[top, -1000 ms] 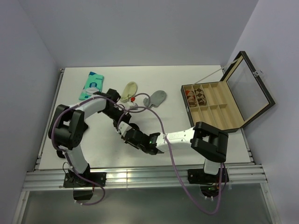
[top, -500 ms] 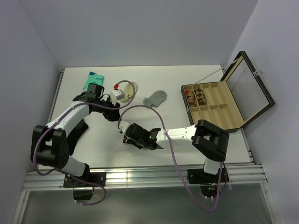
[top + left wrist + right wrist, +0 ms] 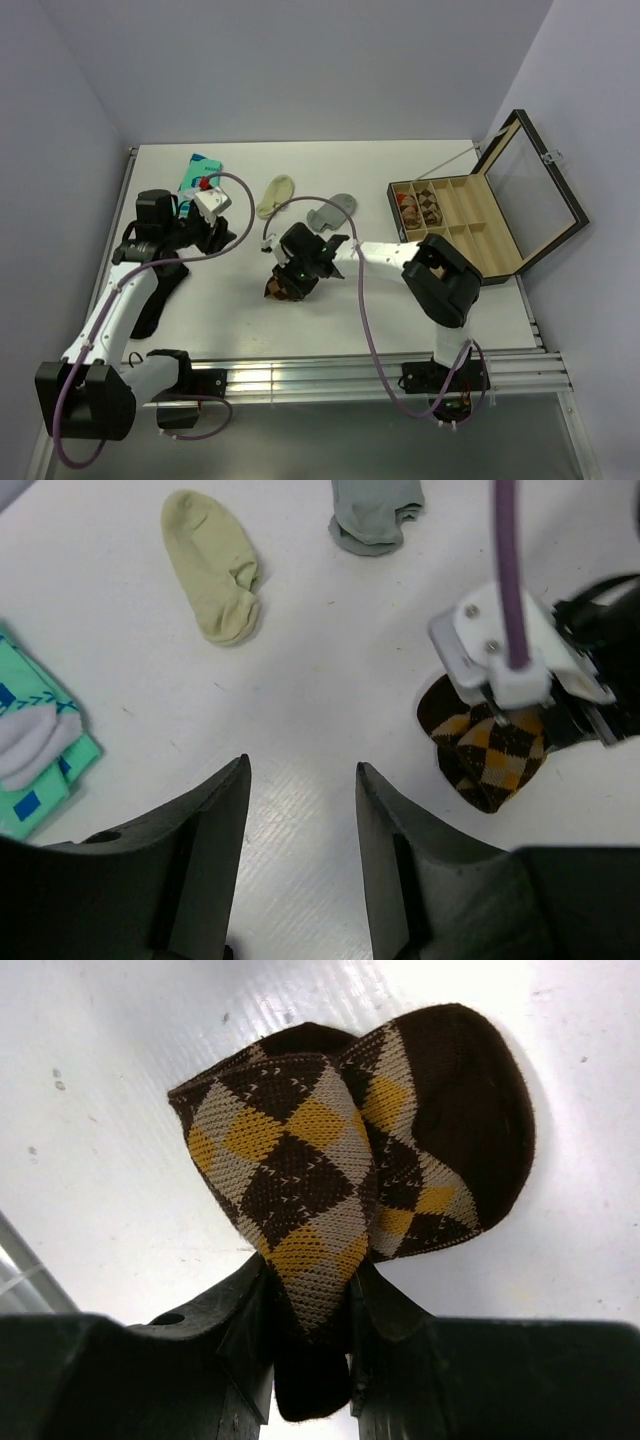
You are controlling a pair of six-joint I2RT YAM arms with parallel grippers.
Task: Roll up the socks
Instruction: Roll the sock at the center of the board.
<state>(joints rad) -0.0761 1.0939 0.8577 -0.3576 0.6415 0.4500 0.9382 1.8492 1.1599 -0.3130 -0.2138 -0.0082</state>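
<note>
The right gripper (image 3: 310, 1305) pinches a fold of the argyle sock (image 3: 340, 1150), its jaws narrow on the cloth. The sock lies loosely folded over near the middle of the table (image 3: 400, 300). It looks light, soft and floppy, and would likely spring open if freed. The best hold is probably across the thick of the fold, not a loose edge. It is dark brown with orange and tan diamonds. To the left, the left gripper (image 3: 300, 820) hangs parted and empty. Farther back lie the cream sock (image 3: 212, 565) and grey sock (image 3: 375, 510).
</note>
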